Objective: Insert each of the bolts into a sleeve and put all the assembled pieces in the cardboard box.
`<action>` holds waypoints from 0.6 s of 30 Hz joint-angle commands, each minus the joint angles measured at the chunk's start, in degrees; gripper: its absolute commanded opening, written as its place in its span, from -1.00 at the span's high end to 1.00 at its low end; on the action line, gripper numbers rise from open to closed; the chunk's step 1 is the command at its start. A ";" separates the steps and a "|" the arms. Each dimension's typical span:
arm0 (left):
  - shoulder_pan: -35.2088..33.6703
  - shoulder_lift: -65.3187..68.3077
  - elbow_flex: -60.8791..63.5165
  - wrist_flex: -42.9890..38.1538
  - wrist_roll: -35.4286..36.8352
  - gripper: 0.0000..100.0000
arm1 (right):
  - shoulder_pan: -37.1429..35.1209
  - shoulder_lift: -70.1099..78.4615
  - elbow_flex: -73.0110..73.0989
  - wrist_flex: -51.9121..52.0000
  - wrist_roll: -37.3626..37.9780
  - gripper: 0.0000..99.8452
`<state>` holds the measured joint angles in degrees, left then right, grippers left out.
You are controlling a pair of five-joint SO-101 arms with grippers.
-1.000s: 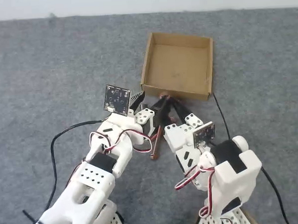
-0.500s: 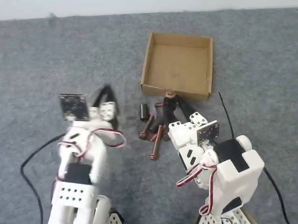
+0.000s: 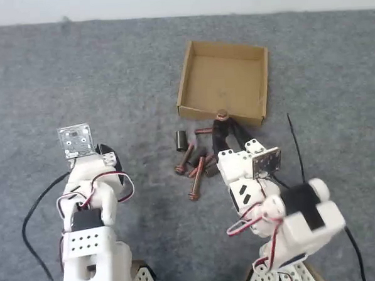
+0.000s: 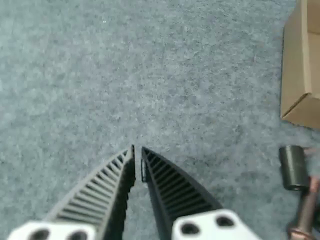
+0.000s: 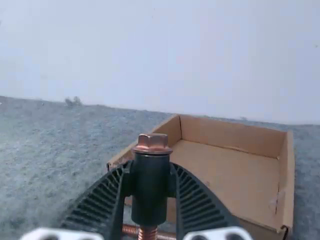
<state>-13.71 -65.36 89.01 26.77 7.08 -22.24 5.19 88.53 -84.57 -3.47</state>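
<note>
My left arm reaches out over the left of the table, left gripper (image 4: 137, 151) angled down, fingers pressed together. My right arm is stretched out over mid-table, right gripper (image 5: 150, 169) level, clamped on an upright sleeve (image 5: 149, 192).

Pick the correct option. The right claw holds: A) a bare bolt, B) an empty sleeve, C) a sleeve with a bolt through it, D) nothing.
C: the right claw clamps a black sleeve, with the copper bolt showing its head above the sleeve and its thread below.
</note>
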 commanded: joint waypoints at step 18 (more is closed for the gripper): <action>2.29 0.53 -1.63 2.73 -8.26 0.95 | 13.76 -34.95 -35.25 83.65 -0.53 0.99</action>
<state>-11.78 -65.36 89.01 27.56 0.22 -11.34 -28.66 65.93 -9.85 -3.47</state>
